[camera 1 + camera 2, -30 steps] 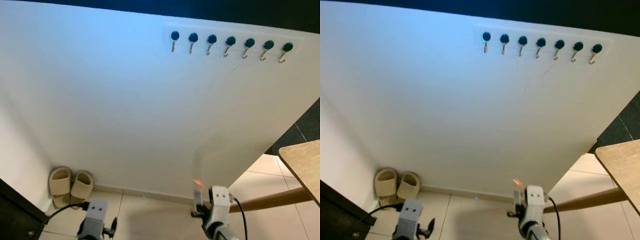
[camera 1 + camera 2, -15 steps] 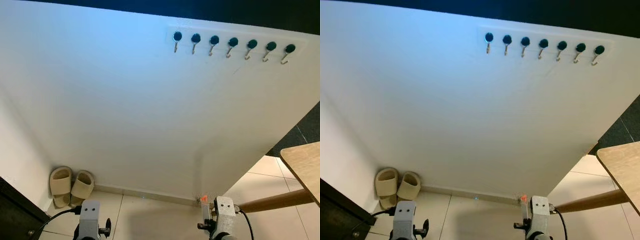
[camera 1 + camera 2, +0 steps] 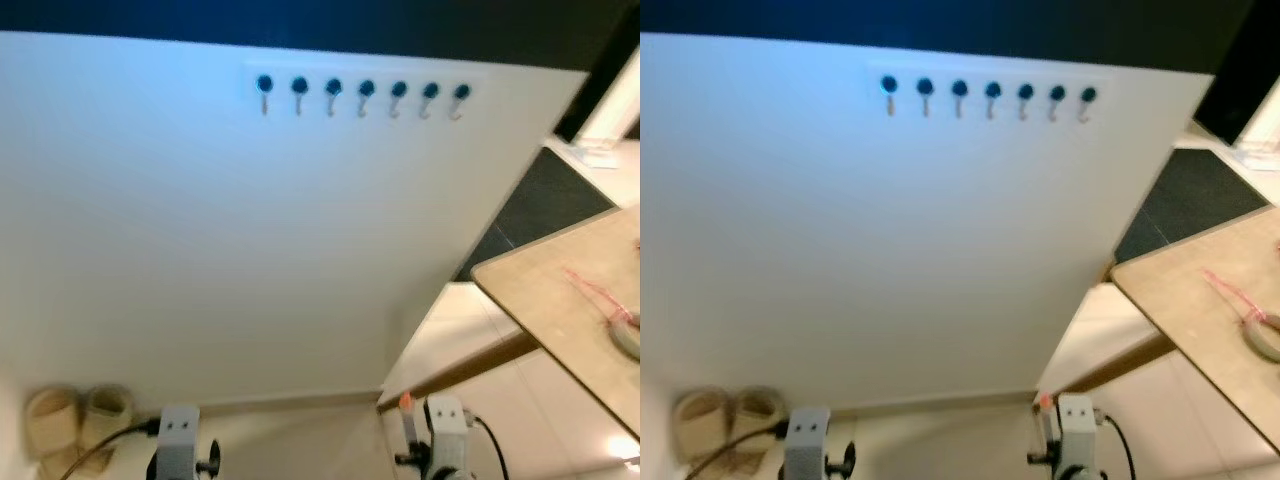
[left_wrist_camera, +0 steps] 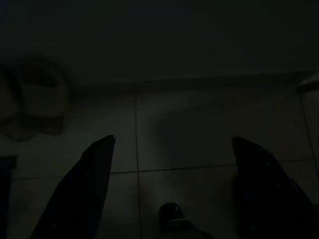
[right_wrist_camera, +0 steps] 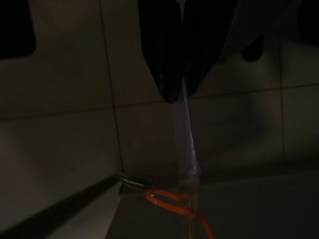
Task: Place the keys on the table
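My right gripper is shut on a clear strap that hangs down to an orange loop and a small metal key part. In the left eye view this gripper sits low at the bottom edge, with an orange tag showing above it. The wooden table stands to the right, higher than the gripper and apart from it. My left gripper hangs open over the floor tiles and holds nothing; it sits at the bottom left.
A white wall carries a row of several dark hooks. Beige slippers lie on the floor at the left by the wall. On the table lie a pink cord and a roll. A slanted table leg runs close to the right gripper.
The camera has turned right: wall, hooks and slippers slid left and much more of the table came into view. The right gripper dropped lower, still shut on the strap.
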Tool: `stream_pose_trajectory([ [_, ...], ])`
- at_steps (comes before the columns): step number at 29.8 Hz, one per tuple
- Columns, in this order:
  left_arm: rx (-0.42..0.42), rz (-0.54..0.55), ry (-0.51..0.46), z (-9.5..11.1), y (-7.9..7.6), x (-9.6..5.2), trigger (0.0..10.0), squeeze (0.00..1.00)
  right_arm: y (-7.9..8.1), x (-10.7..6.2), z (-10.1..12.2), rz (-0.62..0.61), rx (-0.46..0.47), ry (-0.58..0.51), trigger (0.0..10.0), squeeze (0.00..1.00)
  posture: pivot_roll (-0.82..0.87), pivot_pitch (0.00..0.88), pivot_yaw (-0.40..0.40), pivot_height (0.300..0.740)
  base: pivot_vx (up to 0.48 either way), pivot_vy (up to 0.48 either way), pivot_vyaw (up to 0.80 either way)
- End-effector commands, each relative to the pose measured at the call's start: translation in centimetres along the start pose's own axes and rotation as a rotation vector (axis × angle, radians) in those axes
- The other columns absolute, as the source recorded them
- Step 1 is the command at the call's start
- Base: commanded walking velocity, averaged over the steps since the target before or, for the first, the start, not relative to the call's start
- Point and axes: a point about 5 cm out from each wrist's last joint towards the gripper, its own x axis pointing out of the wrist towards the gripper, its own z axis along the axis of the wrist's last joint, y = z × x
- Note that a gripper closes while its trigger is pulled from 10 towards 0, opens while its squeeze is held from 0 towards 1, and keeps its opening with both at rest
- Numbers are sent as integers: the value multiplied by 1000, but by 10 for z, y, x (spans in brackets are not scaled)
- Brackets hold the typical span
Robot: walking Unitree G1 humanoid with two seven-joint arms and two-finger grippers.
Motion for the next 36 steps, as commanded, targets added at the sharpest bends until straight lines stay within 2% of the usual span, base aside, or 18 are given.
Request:
stream_pose_trajectory([
  [1,-15,-9,-1,-3,-3,-1,10000,0,-4,-1,-2,-4,-12,7,10000,0,51,76,-69,740,0,0,-800],
  [14,-57,-41,-49,1,-3,-2,10000,0,0,0,-1,15,-31,4,10000,0,54,66,-69,740,0,0,-800],
  [36,-81,-58,-86,3,-3,-3,10000,0,2,0,-3,25,-56,16,10000,0,57,74,-65,740,0,0,-800],
])
